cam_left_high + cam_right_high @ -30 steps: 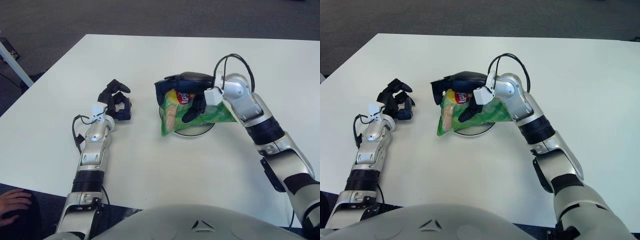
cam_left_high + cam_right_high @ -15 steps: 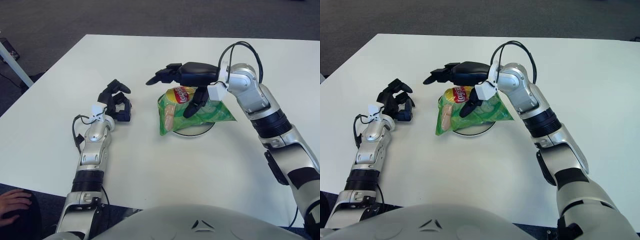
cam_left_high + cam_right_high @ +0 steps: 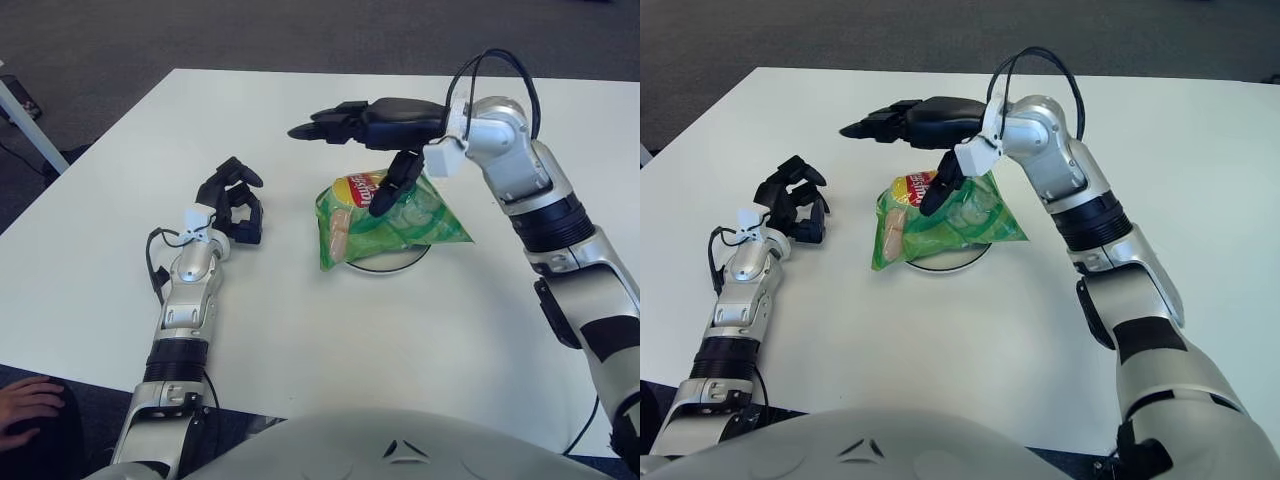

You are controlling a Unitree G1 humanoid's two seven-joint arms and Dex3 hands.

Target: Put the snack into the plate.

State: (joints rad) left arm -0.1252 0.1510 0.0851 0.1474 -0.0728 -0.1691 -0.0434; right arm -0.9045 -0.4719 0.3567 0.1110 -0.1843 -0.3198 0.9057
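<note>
A green snack bag (image 3: 385, 222) with a red and yellow logo lies across the white plate (image 3: 392, 264) at the table's middle, covering most of it. My right hand (image 3: 362, 128) hovers above the bag with its fingers spread, holding nothing; its thumb (image 3: 385, 195) hangs down just over the bag. My left hand (image 3: 232, 200) rests on the table to the left of the plate, fingers curled, empty.
The white table (image 3: 300, 330) has its edges at the left and front. A person's hand (image 3: 25, 408) shows at the bottom left corner, off the table. A pale leg or bar (image 3: 25, 125) stands at the far left.
My right hand let go of the snack bag, opened and rose up and back from it. The bag settled onto the plate. The left hand has not moved.
</note>
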